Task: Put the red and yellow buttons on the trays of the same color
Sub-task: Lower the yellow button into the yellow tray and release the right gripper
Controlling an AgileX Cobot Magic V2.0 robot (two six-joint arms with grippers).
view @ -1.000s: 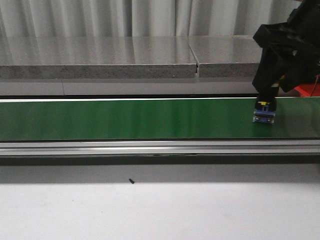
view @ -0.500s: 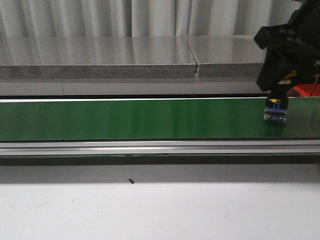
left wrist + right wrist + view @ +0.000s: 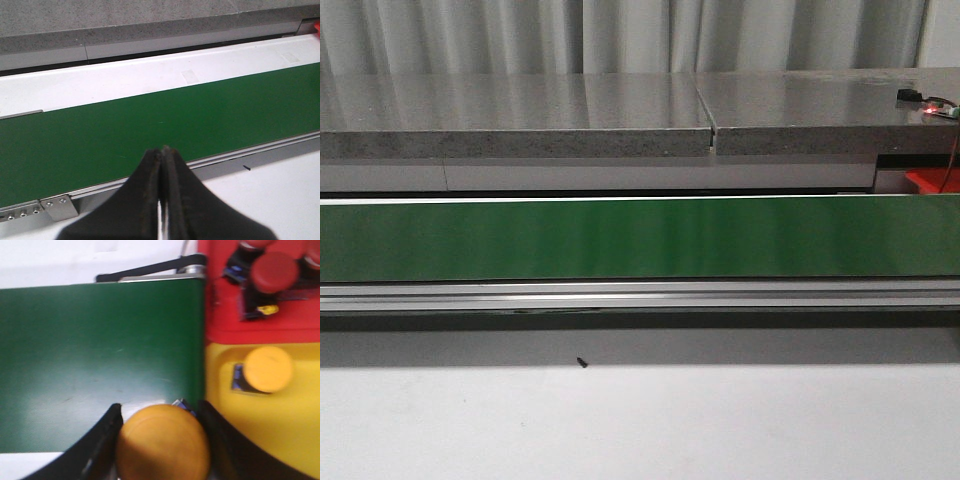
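My right gripper (image 3: 160, 412) is shut on a yellow button (image 3: 164, 442), held over the end of the green belt (image 3: 100, 355) right beside the yellow tray (image 3: 270, 425). A second yellow button (image 3: 267, 369) lies in that tray. The red tray (image 3: 220, 320) beyond it holds red buttons (image 3: 274, 272). My left gripper (image 3: 162, 150) is shut on nothing, over the near rail of the belt (image 3: 150, 120). Neither gripper shows in the front view, where only a corner of the red tray (image 3: 932, 181) appears at the far right.
The green belt (image 3: 620, 238) runs across the whole front view with no buttons on it. A grey stone ledge (image 3: 520, 110) stands behind it, with a small lit circuit board (image 3: 930, 105) at its right end. A tiny black speck (image 3: 582, 362) lies on the white table.
The right arm, carrying the yellow button, has moved right along the belt and out of the front view. Nothing else has changed there.
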